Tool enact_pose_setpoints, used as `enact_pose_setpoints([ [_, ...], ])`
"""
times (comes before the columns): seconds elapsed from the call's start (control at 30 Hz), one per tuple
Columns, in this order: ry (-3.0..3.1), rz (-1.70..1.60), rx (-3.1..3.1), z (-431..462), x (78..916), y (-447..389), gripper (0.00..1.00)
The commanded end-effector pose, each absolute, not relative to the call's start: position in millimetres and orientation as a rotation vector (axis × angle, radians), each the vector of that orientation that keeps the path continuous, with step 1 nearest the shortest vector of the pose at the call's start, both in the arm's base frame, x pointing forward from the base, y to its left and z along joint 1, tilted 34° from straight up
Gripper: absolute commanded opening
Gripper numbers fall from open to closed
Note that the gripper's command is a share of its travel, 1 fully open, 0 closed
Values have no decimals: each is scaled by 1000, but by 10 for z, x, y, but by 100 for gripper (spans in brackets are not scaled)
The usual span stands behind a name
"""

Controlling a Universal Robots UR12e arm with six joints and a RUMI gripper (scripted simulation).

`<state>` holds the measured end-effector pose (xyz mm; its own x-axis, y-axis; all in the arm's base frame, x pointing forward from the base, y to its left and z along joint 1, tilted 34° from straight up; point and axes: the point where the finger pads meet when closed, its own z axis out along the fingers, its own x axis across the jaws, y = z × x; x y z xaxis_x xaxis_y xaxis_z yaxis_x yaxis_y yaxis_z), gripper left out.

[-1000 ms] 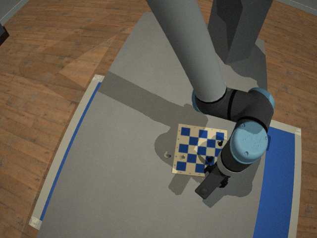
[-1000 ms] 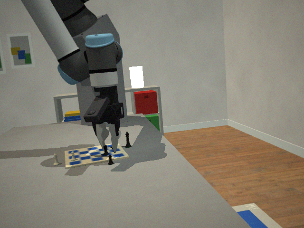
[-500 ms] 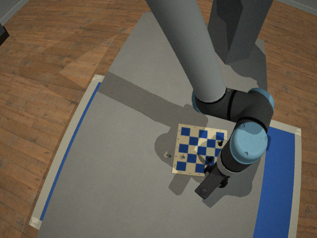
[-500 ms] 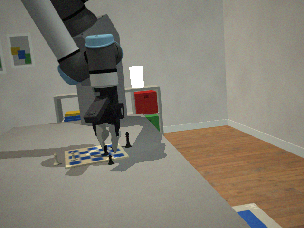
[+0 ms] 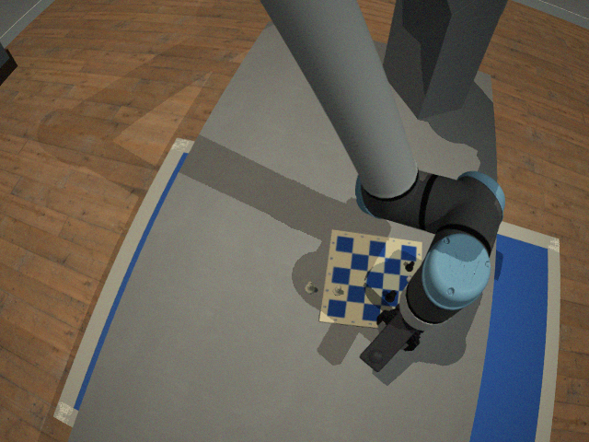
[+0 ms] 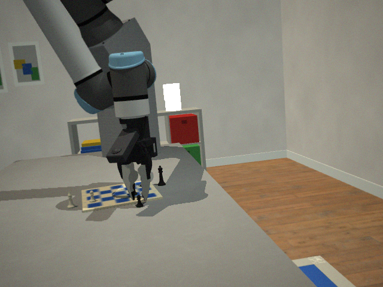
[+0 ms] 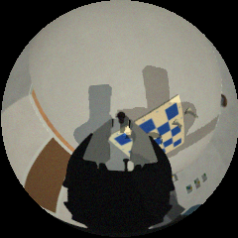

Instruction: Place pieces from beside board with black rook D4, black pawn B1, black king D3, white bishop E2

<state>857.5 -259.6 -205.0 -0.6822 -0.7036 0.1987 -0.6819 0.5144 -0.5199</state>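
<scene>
1. The gripper (image 5: 399, 329) (image 6: 139, 200) (image 7: 121, 119) is released, its fingers narrowed; their tips straddle the black pawn (image 6: 139, 202) (image 7: 121, 116) with a slight gap each side.
2. The pawn stands upright, long axis vertical, just off the near edge of the chessboard (image 5: 322, 315) (image 6: 82, 204) (image 7: 181, 119), at 4 o'clock from its centre in the exterior view.
3. In that view the white bishop (image 5: 311, 287) (image 6: 70, 200) stands upright off the board at 9 o'clock; the black king (image 6: 160, 178) is upright beside it at 2 o'clock.
4. A white pawn (image 5: 338, 290) (image 6: 92, 197) is upright on the board. Which piece is the rook, I cannot tell.
5. Behind, a shelf unit (image 6: 203, 139) contains a red box (image 6: 184, 131), a green box (image 6: 194, 153) and yellow and blue items (image 6: 91, 144).
6. The board's edge markings are too small to read.

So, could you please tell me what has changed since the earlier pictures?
The gripper has moved down towards the small black piece beside the board. No grasp or release shows; the pieces in view and the board stayed put.
</scene>
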Motion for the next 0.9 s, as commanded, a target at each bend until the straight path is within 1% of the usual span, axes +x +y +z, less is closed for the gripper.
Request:
enact_pose_setpoints([
  [0.0,2700,-902,-1236,-2104,8600,-2629,20],
  [0.87,2700,-902,-1236,-2128,8607,-2643,20],
])
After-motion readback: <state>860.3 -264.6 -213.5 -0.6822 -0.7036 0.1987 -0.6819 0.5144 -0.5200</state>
